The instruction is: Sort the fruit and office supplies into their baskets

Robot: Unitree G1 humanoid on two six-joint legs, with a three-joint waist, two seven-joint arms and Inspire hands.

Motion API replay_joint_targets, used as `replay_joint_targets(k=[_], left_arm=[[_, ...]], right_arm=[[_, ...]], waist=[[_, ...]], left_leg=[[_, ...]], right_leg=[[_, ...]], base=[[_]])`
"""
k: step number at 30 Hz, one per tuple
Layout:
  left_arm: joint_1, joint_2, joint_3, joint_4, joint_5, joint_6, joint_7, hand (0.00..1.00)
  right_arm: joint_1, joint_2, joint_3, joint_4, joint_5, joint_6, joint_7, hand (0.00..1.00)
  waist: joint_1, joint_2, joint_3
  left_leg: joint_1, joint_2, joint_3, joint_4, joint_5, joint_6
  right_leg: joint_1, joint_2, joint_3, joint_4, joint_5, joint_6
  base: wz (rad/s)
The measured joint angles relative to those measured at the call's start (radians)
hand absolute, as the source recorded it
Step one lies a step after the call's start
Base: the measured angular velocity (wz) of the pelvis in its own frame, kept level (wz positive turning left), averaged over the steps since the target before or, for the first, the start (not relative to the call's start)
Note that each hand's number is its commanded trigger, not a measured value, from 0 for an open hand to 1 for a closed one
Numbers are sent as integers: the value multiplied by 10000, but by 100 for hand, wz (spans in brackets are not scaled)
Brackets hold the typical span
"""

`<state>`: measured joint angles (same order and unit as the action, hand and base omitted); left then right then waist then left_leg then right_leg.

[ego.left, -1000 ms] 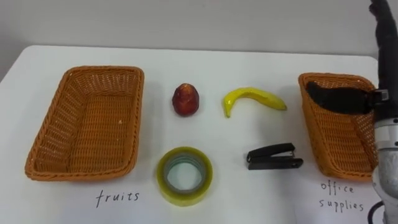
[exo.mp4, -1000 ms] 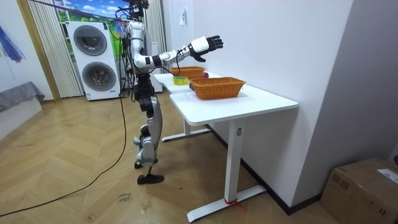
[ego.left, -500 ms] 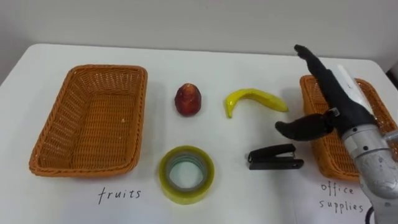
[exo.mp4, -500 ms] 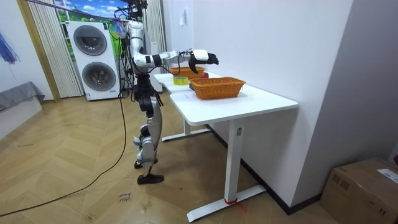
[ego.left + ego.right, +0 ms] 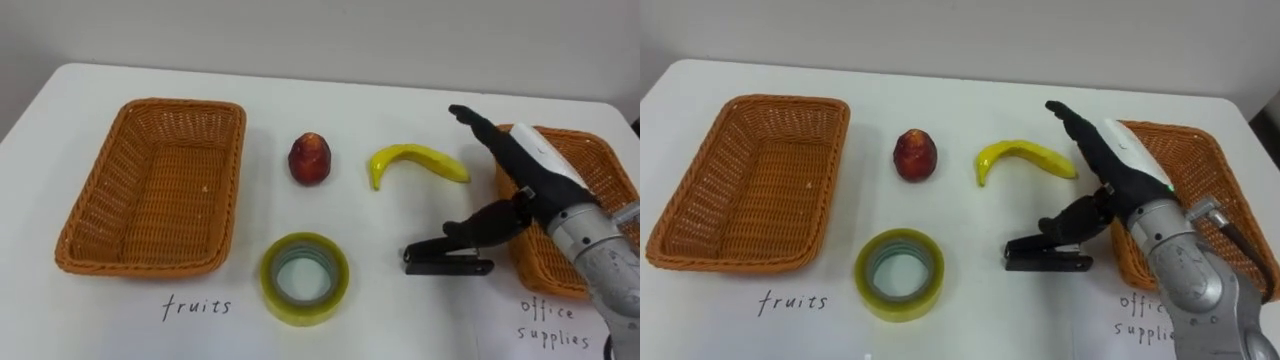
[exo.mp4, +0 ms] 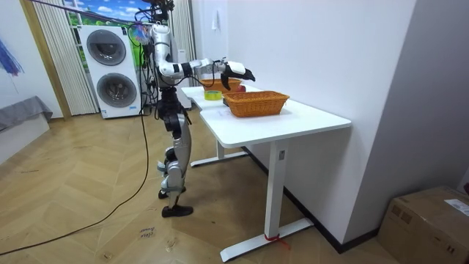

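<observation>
A black stapler [image 5: 447, 260] lies on the white table [image 5: 400, 325], just left of the right wicker basket [image 5: 590, 165]. My right hand [image 5: 530, 175] hovers over the stapler's right end, open, with its fingers stretched toward the far edge and its thumb [image 5: 480, 225] reaching down at the stapler. A yellow banana [image 5: 415, 160] lies just beyond the hand. A red fruit [image 5: 311, 159] sits at the centre, and a roll of clear tape [image 5: 304, 279] lies near the front edge. The left wicker basket [image 5: 75, 225] holds nothing. In the room view I stand at the table's long front side with the right hand [image 6: 236, 70] out over it.
Handwritten labels mark the table in front of each basket. A wall runs behind the table's far edge. Washing machines [image 6: 110, 70] stand behind me in the room view.
My right hand has come down and leftward from over the right basket to the stapler. The eye view has shifted slightly.
</observation>
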<state>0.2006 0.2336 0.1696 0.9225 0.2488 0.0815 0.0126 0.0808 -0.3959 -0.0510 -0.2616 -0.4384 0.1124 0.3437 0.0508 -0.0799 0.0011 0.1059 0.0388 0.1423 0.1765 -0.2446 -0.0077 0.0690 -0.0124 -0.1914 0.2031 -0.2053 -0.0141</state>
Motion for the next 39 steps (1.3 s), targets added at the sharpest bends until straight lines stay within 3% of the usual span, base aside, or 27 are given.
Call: replay_joint_targets(k=[4,18,27,32,39], left_arm=[[-139,241,-186,0,3,-1,-68,0],[-212,283,-183,0,271,-5,-415,0],[-254,305,-214,1,276,-28,-441,0],[-298,396,-698,-19,261,-26,-439,0],[-324,402,-773,-145,263,-26,-456,0]], right_arm=[[-184,-11,2,-1,50,0,356,0],[-642,-159,40,-1,-41,0,1371,0],[-798,-229,709,2,-251,0,1630,0],[-798,-425,1258,8,-402,205,2056,0],[-798,-447,1474,69,-399,230,2599,0]], waist=[[40,-112,52],[108,-166,22],[152,-228,28],[157,-245,18],[223,-303,17]], left_leg=[[-73,0,-52,65,1,-1],[-91,-10,-55,69,7,1],[-92,-12,-65,69,8,0],[-94,-6,-71,73,8,0],[-92,1,-71,89,8,0]], right_leg=[[-12,-7,-22,-1,3,-5],[-8,6,-36,5,4,-6],[-23,-6,-44,5,5,-8],[-24,4,-41,-1,8,-12],[-15,9,-36,-5,11,-16]], base=[[3],[0],[0],[0],[0]])
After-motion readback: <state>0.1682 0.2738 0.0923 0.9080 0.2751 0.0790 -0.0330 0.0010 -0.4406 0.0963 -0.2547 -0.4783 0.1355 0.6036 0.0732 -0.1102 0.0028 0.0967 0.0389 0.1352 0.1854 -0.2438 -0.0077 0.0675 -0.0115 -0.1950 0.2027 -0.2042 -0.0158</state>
